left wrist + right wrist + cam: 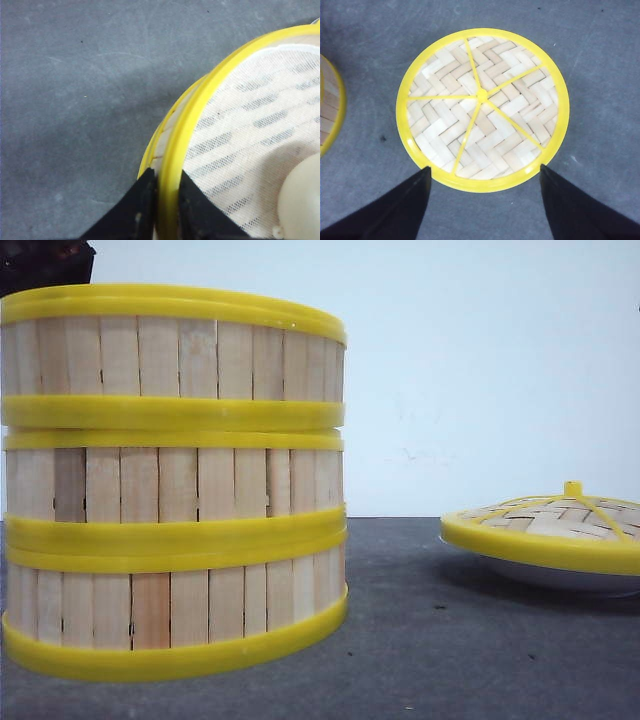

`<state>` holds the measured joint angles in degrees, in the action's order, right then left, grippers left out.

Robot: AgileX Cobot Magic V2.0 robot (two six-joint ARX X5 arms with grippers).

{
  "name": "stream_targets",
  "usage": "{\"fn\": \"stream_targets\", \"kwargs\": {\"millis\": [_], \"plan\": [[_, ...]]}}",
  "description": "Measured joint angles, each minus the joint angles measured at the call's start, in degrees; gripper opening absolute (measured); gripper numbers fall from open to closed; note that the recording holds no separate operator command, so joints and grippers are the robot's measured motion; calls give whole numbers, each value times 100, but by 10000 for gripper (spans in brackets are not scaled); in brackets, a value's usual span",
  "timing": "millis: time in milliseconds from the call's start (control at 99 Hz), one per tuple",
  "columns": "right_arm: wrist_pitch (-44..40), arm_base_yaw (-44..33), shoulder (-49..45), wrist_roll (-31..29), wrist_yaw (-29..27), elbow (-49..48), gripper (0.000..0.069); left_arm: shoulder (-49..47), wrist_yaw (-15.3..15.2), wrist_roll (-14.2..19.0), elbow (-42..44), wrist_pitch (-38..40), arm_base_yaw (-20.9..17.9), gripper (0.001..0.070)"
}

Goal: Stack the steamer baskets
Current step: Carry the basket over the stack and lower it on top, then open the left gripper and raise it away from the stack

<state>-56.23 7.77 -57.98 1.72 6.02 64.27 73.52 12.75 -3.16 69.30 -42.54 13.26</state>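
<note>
Three steamer baskets (pixel 175 480) stand in one stack at the left of the grey table (pixel 420 640), close to the front camera; the tiers sit slightly askew, rims touching. The left wrist view looks down into the top basket (pixel 240 125): its floor is covered by a white mesh liner (pixel 250 120), and a pale rounded object (pixel 302 200), too cropped to identify, lies on the liner near the frame edge. Contents of the two lower baskets cannot be seen. One woven lid (pixel 555 520) with a yellow rim and knob rests on one white plate (pixel 545 575) at the right of the table, well apart from the stack. Count: three baskets, one lid, one plate. The left gripper (pixel 167 197) is clamped on the top basket's rim, one finger (pixel 142 200) outside the wall and the other inside. The right gripper (pixel 485 200) hangs above the lid with its fingers (pixel 405 205) spread wide, holding nothing. The front view shows the slatted walls and the plate, neither gripper clearly; the right wrist view alone shows the lid's herringbone weave and five yellow spokes, with a basket's edge (pixel 330 107) at the frame side.
</note>
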Motion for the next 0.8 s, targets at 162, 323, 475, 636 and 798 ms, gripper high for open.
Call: {"fn": "stream_targets", "kwargs": {"millis": [162,323,475,636,798], "plan": [[0,0,0,0,0,0,425,7,0,0,0,13,2,29],[0,0,0,0,0,0,425,179,0,20,0,72,0,29],[0,0,0,0,0,0,425,376,-13,57,0,101,0,28],[0,0,0,0,2,0,425,455,-17,76,0,160,0,28],[0,0,0,0,2,0,425,485,-17,76,0,219,0,28]]}}
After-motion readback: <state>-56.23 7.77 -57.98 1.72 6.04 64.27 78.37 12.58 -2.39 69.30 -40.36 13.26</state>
